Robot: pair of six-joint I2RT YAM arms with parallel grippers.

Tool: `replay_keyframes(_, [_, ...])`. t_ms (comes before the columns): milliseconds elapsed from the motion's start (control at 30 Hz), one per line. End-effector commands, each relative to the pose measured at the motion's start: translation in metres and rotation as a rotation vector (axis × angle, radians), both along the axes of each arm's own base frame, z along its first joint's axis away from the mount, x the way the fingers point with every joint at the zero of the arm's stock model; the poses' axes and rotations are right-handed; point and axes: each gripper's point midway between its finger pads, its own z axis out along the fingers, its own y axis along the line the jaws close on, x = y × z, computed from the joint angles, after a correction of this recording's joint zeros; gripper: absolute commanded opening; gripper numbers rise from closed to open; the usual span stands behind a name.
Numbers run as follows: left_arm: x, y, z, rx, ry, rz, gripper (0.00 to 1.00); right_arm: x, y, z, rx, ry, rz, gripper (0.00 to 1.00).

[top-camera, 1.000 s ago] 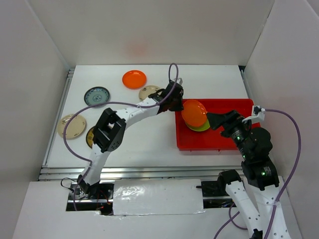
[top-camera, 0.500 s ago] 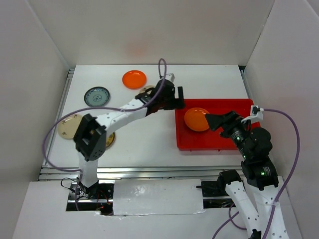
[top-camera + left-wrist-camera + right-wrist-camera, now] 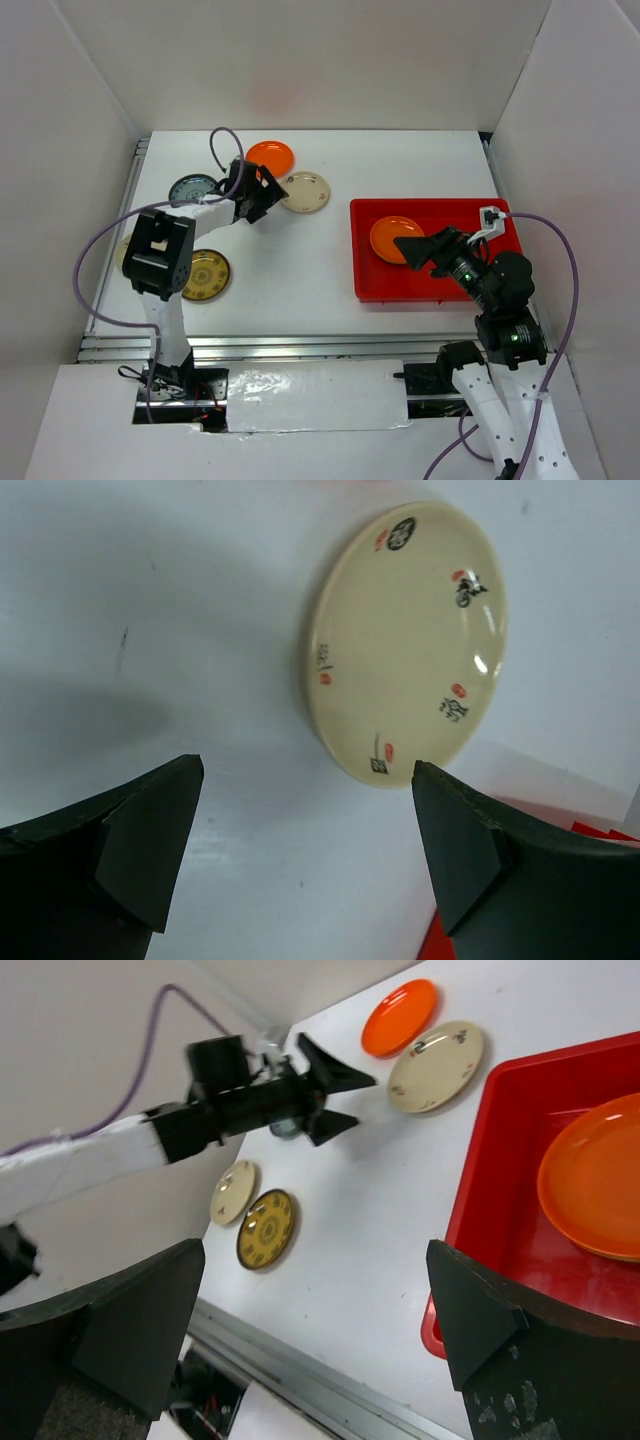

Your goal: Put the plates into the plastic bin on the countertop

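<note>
Left gripper (image 3: 305, 780): spread wide, empty, aimed at cream plate (image 3: 405, 640) flat on countertop (image 3: 150, 600), well apart from plastic bin (image 3: 430, 292). Right gripper (image 3: 315, 1260): wide, empty, above bin. Risks pushing the low-rimmed plate away instead of pinching it.

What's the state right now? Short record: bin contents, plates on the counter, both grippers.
bin: red bin, right side of the countertop
in bin: one orange plate visible
on countertop: loose orange plate, cream plate, grey-blue plate, brown-gold plate, pale plate
hidden: grey-blue plate and pale plate partly covered by the left arm in the top view
left gripper: open, empty, near the cream plate
right gripper: open, empty, over the bin
</note>
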Motion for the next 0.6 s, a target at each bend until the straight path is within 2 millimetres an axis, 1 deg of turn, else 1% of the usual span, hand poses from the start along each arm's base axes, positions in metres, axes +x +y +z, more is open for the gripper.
replay_keyframes(0, [0.032, -0.029, 0.029, -0.149, -0.182, -0.115, 0.99, -0.005, 0.014, 0.023, -0.020, -0.113, 0.115, 1.00])
replay_keyframes(100, [0.044, -0.028, 0.011, -0.136, -0.165, -0.136, 0.99, -0.007, 0.018, 0.023, -0.028, -0.120, 0.144, 1.00])
replay_keyframes(133, [0.051, -0.029, 0.000, -0.133, -0.144, -0.136, 0.98, -0.007, 0.018, 0.022, -0.029, -0.120, 0.146, 1.00])
replay_keyframes(167, [0.053, -0.026, -0.009, -0.128, -0.116, -0.136, 0.94, -0.006, 0.017, 0.023, -0.030, -0.120, 0.143, 1.00])
replay_keyframes(233, [0.056, -0.022, -0.031, -0.127, -0.060, -0.123, 0.90, -0.005, 0.016, 0.023, -0.044, -0.122, 0.141, 1.00])
replay_keyframes(300, [0.054, -0.019, -0.047, -0.130, -0.020, -0.106, 0.80, -0.002, 0.011, 0.020, -0.062, -0.104, 0.110, 1.00])
replay_keyframes(333, [0.052, -0.018, -0.059, -0.128, 0.004, -0.099, 0.69, -0.003, 0.010, 0.023, -0.065, -0.112, 0.104, 1.00])
replay_keyframes(400, [0.049, -0.015, -0.070, -0.134, 0.029, -0.082, 0.64, -0.003, 0.008, 0.026, -0.065, -0.122, 0.097, 1.00])
replay_keyframes(433, [0.046, -0.014, -0.081, -0.132, 0.049, -0.079, 0.61, -0.004, 0.008, 0.027, -0.064, -0.122, 0.100, 1.00])
replay_keyframes(500, [0.045, -0.012, -0.089, -0.141, 0.058, -0.069, 0.56, -0.005, 0.008, 0.030, -0.067, -0.126, 0.102, 1.00])
replay_keyframes(567, [0.044, -0.012, -0.090, -0.139, 0.059, -0.066, 0.22, -0.004, 0.009, 0.030, -0.065, -0.123, 0.105, 1.00])
